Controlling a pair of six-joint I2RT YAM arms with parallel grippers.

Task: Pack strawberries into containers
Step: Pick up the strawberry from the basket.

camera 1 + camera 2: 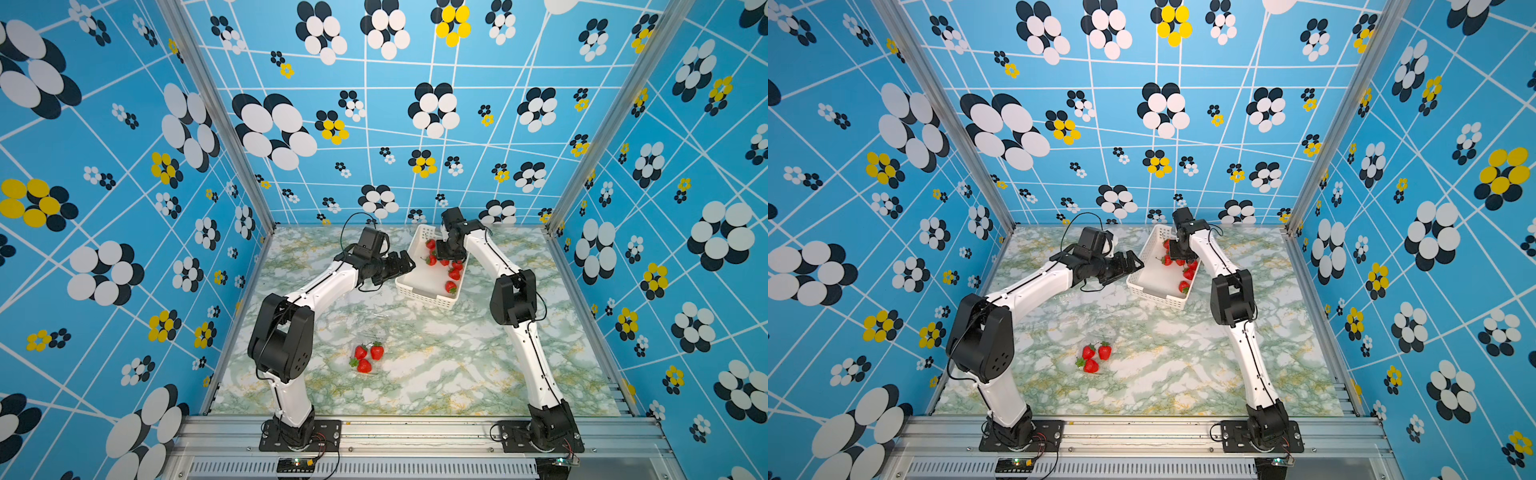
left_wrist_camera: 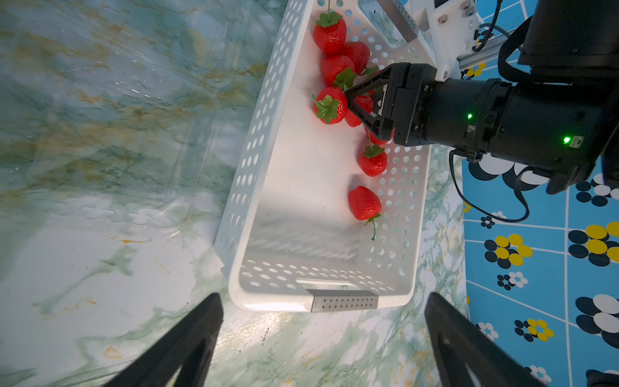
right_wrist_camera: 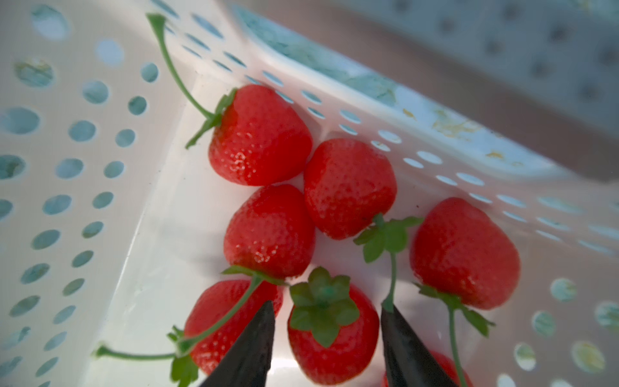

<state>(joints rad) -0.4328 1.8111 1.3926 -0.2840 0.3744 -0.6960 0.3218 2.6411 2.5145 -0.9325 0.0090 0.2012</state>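
two robot arms meet at a white perforated basket [image 1: 420, 297] inside a booth of blue flowered walls [image 1: 124, 174]. the basket stands toward the back of a green-veined marble table [image 1: 478, 365].

the right gripper [image 3: 326, 306] hangs inside the basket's far end. its two black fingers [image 3: 254, 345] are parted on either side of a strawberry [image 3: 335, 348] that lies cap-up. a sliver of white basket floor shows between one finger and the fruit, so the berry is straddled rather than clamped. the other fingertip sits against a thin green stem. six more berries crowd the corner around it, close against the pierced walls.

the left wrist view shows the same cluster [image 2: 336, 67] from the side. two berries [image 2: 364, 202] lie apart from it along one long wall, toward the basket's other end.

the left gripper [image 2: 323, 295] hovers just beside the basket, outside it. its fingers [image 2: 197, 335] are spread wide with nothing between them, and in its own wrist view they frame the basket's handled short end.

a clear plastic container [image 2: 134, 214] lies on the table just beside the basket's long wall, its ribbed edge catching the light. it is hard to make out in the top views.

near the middle of the table, closer to the arm bases, three strawberries [image 1: 364, 366] lie bunched together, well apart from both grippers. in both top views it is too faint to tell whether clear plastic surrounds them.
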